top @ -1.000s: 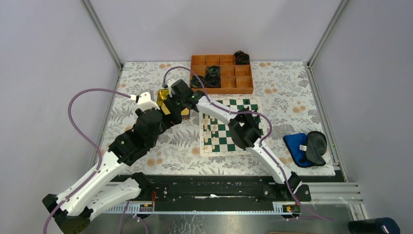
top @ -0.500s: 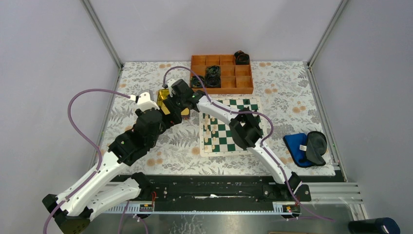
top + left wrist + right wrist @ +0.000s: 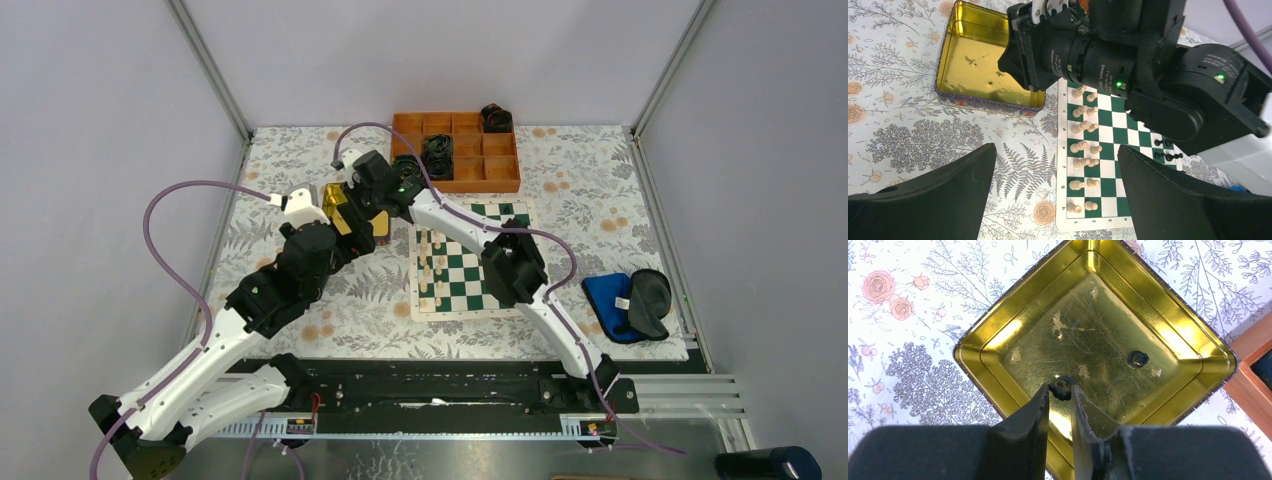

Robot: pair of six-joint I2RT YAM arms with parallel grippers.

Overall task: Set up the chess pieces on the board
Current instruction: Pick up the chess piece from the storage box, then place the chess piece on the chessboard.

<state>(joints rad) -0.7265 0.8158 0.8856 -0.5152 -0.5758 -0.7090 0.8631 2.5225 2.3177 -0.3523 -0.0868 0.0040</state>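
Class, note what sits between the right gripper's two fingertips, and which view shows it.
A small black chess piece, pinched by the right gripper over the yellow tin; the right wrist view shows it.

**Three views, one tin in common**

The top external camera looks steeply down from high over the 6 o'clock edge, taking in the whole table (image 3: 290, 165). The left wrist camera, nearer, slants across the board (image 3: 1113, 135), with the yellow tin (image 3: 978, 65) at its 10 o'clock. The right wrist camera stares straight into that tin, closest of all.

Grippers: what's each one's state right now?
Left gripper: open, holding nothing.
Right gripper: closed on a black chess piece over the yellow tin.
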